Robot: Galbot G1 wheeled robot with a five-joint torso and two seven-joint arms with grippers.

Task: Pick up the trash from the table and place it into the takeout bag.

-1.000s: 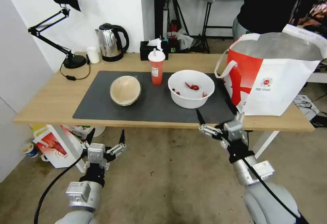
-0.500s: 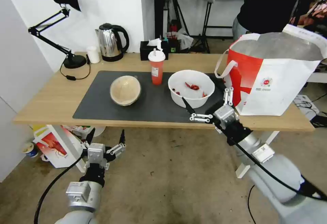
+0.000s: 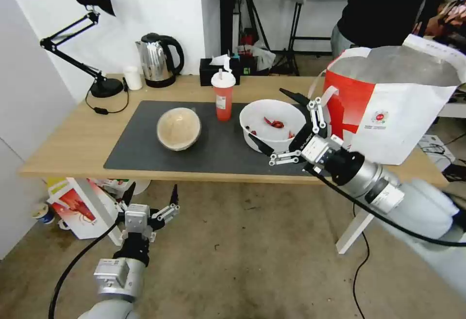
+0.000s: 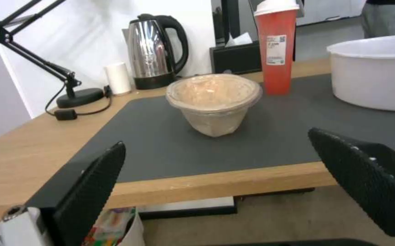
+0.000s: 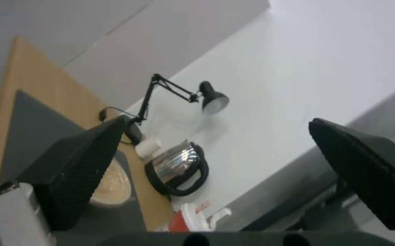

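The white bowl (image 3: 273,125) with red scraps is seen on the dark mat (image 3: 213,149) of the bench (image 3: 73,144), beside the takeout bag (image 3: 393,105). The right gripper (image 3: 273,117) is held released at its near-right rim; the left gripper (image 3: 151,196) is parked released below the bench edge.

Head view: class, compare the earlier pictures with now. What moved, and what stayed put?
The right gripper, open, rose from below the light-wood table edge to the wide white plastic bowl, grasping nothing. The left gripper stayed low; bowl and white-and-red takeout bag unmoved.
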